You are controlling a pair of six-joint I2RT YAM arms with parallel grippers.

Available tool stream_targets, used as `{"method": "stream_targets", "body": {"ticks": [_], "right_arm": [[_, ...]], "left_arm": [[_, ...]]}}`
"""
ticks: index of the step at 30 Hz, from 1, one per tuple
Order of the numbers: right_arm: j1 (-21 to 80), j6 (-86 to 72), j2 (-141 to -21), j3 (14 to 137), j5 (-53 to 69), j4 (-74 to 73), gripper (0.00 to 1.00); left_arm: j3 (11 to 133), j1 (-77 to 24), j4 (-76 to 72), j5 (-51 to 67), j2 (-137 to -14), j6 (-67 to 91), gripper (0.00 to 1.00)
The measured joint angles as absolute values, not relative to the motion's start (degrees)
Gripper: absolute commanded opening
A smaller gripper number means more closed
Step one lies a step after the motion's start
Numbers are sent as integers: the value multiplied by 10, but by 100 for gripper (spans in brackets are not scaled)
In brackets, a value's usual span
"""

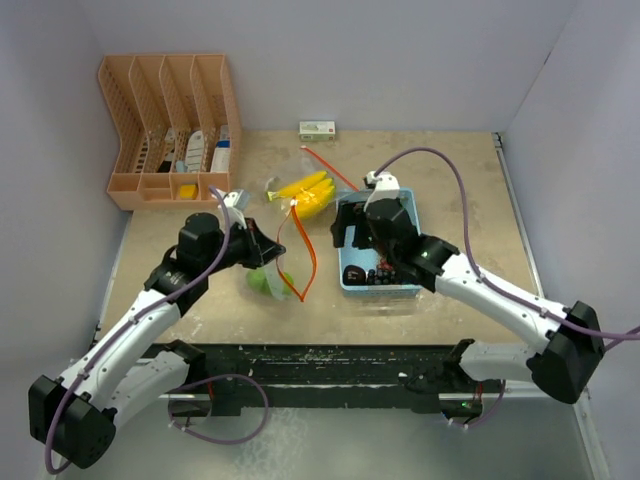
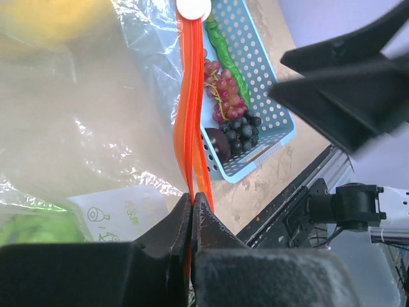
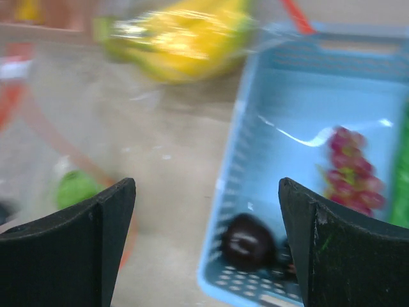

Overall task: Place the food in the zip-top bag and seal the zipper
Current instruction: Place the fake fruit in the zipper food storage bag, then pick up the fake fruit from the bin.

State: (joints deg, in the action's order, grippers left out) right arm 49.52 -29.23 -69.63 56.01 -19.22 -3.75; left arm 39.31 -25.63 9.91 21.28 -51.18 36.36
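On the left of the table, your left gripper (image 2: 192, 203) is pinched tight on the orange zipper strip (image 2: 184, 128) of the zip-top bag (image 2: 96, 109), partway between the white slider (image 2: 193, 7) and the far end. The banana bunch (image 1: 308, 190) and a round green fruit (image 1: 264, 282) show through the clear film, so they look to be loaded already. Just right of the bag, the light-blue basket (image 2: 265, 73) holds the long green cucumber (image 2: 225, 54), the red berries (image 2: 220, 96), the dark grapes (image 2: 244, 128) and one dark round fruit (image 2: 219, 144). Your right gripper (image 3: 206, 192) hangs over the left side of the basket with its jaws spread wide and nothing between them. You are in the loading step, about partway through, and sealing is not yet due. The next move, as I judge it, calls for lowering the right gripper onto one piece, closing gently, then carrying it left to the bag's mouth. The dark round fruit lies nearest beneath the gripper. The two orange tracks stand well apart by your left fingers, but you cannot tell from these views whether the mouth gapes wide enough. Check that before you carry anything across.
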Motion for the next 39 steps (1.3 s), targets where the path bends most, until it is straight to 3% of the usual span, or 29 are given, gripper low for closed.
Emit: {"method": "stream_targets", "body": {"ticks": [7, 17, 18, 22, 27, 32, 39], "right_arm": [[360, -331, -792, 529, -220, -127, 95], [314, -336, -926, 514, -198, -117, 92], [312, -336, -937, 514, -198, -116, 86], [312, -340, -950, 521, -200, -98, 46], [312, -338, -930, 518, -202, -106, 13], [312, -313, -801, 503, -190, -112, 4], [344, -280, -605, 499, -59, -34, 3]], "left_arm": [[393, -256, 100, 212, -495, 362, 0], [393, -256, 117, 211, -479, 357, 0], [393, -256, 119, 210, -477, 354, 0], [393, -256, 123, 203, -472, 348, 0], [393, -256, 126, 202, -473, 347, 0], [393, -256, 125, 202, -481, 347, 0], [393, -256, 109, 203, -497, 350, 0]]}}
